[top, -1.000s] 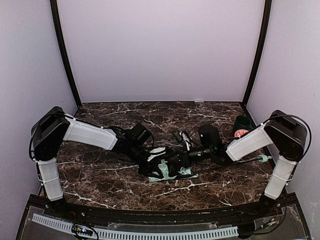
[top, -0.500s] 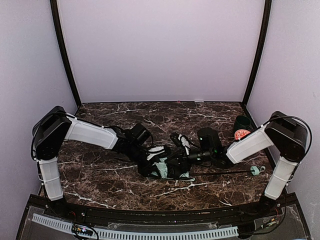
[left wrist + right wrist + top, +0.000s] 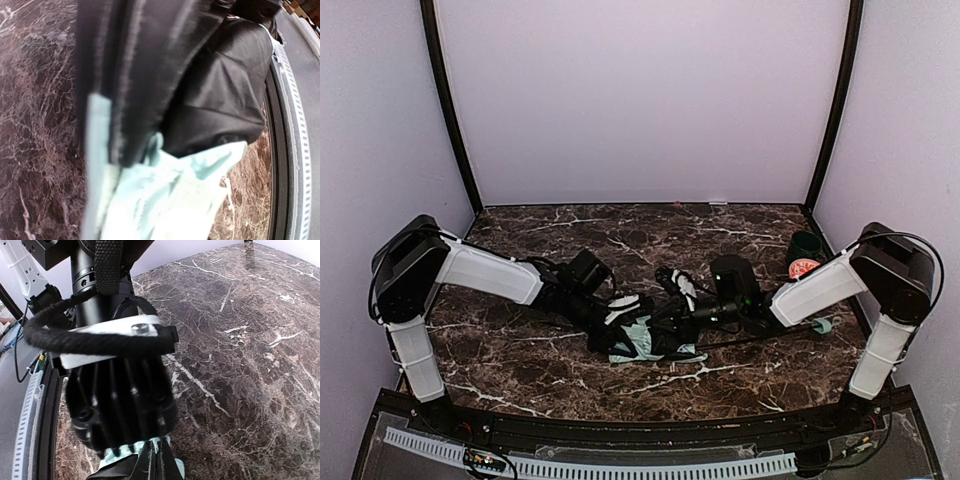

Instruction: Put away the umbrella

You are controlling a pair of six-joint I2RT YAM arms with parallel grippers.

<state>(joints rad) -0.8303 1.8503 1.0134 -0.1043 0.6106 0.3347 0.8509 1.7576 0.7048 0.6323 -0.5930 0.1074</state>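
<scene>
Umbrella [image 3: 655,340] is lying bunched mid-table, its handle [image 3: 823,326] pointing toward 3 o'clock. Right gripper [image 3: 154,462] is pressing its fingers together at the fabric. Left gripper [image 3: 618,318], working at 9 o'clock, is hiding its jaws in cloth, so I cannot tell. Gathering loose folds snugly against the shaft seems wisest.

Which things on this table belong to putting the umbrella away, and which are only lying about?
For the job: umbrella, with its mint handle.
Lying about: orange-and-white round object; dark green container beside it.
</scene>
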